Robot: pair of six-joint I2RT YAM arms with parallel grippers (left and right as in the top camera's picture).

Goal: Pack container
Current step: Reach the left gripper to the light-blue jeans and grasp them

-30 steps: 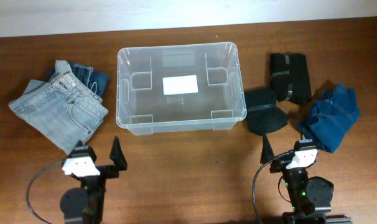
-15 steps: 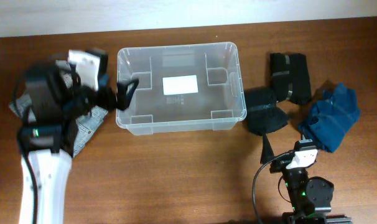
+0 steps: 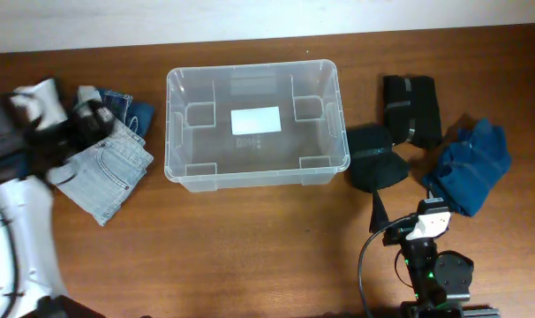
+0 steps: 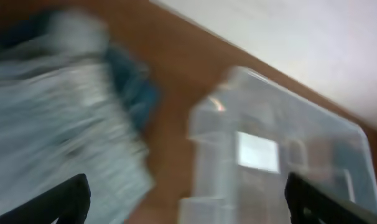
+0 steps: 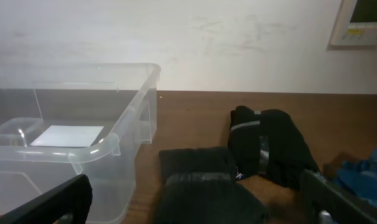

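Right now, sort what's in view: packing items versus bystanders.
Likely job: large clear rectangular plastic tub; folded light-blue denim jeans; dark-blue denim garment; black folded garment by the tub; black folded garment behind it; crumpled blue cloth garment.
Bystanders: white wall-mounted panel; black robot cable.

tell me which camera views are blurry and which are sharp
left wrist view: heavily smeared, jeans and tub both soft; right wrist view: crisp, black clothes clearly outlined; overhead view: sharp apart from the blurred left arm

clear container (image 3: 255,124) sits upright, open, white label inside.
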